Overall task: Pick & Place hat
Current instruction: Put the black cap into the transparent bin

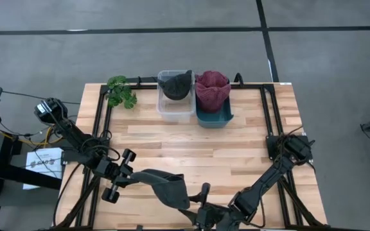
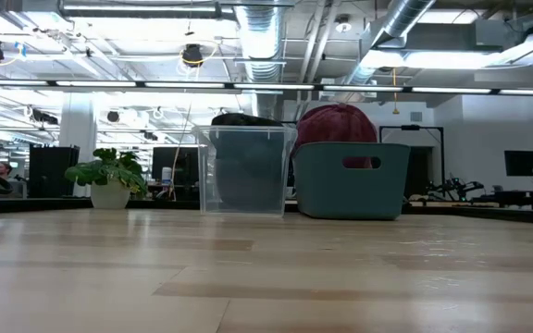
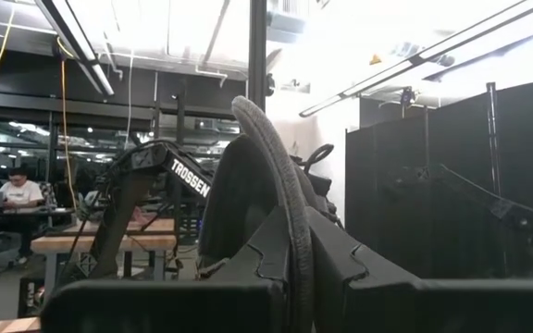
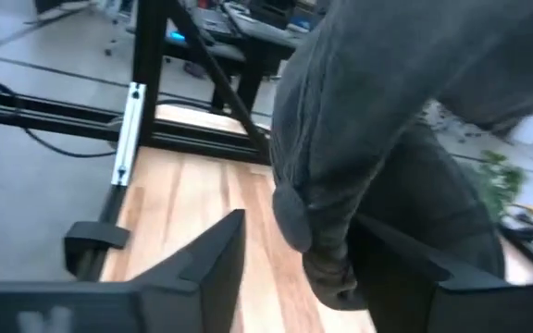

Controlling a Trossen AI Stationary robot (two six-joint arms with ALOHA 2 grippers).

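high view: left pincer [image 1: 137, 174] and, seemingly, right pincer [image 1: 198, 204] clamp grey hat [image 1: 169, 187]; bins [image 1: 176, 109] side by side.

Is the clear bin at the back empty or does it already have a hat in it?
Occupied. The clear bin holds a dark hat; in the low view the hat's crown pokes above its rim.
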